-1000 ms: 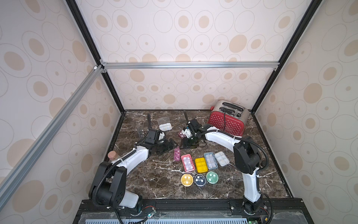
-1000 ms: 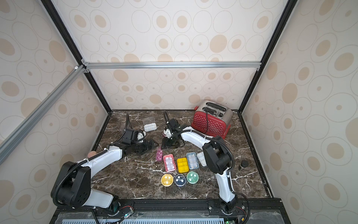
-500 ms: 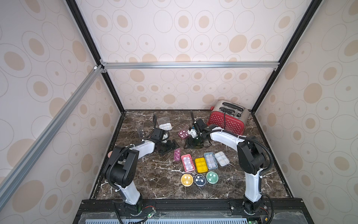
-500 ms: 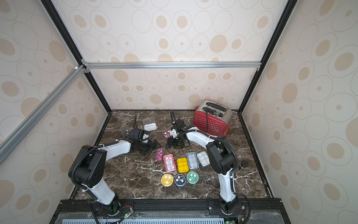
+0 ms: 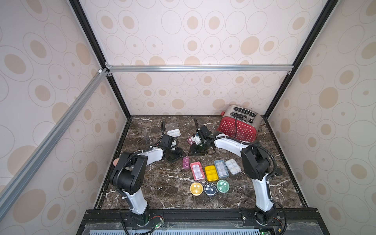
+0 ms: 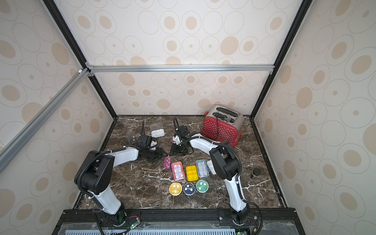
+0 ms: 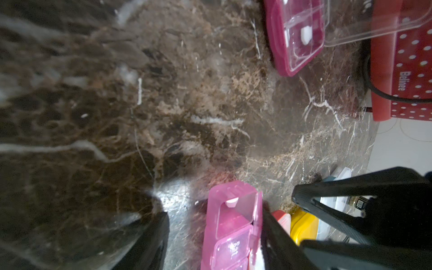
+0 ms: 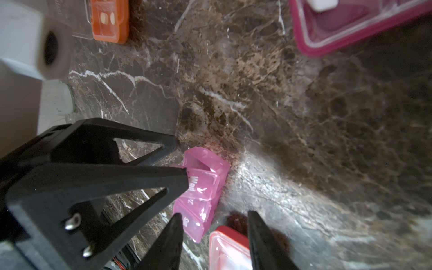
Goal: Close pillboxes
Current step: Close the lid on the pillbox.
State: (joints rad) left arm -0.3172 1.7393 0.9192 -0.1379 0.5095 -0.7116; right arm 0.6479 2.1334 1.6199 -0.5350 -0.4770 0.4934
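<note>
A pink strip pillbox (image 7: pixel 231 224) lies on the marble between my left gripper's (image 7: pixel 214 240) open fingers. One finger (image 7: pixel 275 238) touches its side and the other stands apart. The strip's end compartment gapes with a white pill inside. In both top views the strip (image 5: pixel 185 162) sits left of a red pillbox (image 5: pixel 197 171). My right gripper (image 8: pixel 214 233) hovers open over the red pillbox's corner (image 8: pixel 229 247), next to the pink strip (image 8: pixel 201 189). A magenta pillbox (image 7: pixel 297 35) lies open behind, and a white one (image 5: pixel 173 132) has its lid up.
Yellow (image 5: pixel 211 173), blue (image 5: pixel 221 168) and white (image 5: pixel 233 166) rectangular pillboxes lie in a row beside the red one. Round yellow (image 5: pixel 196 188), navy (image 5: pixel 209 188) and green (image 5: pixel 223 186) ones sit in front. An orange pillbox (image 8: pixel 109 21) lies at the left. A red toaster (image 5: pixel 238 126) fills the back right.
My left gripper has swung toward the pink strip and its jaws have narrowed around it. The right gripper has come down slightly and has also narrowed.
</note>
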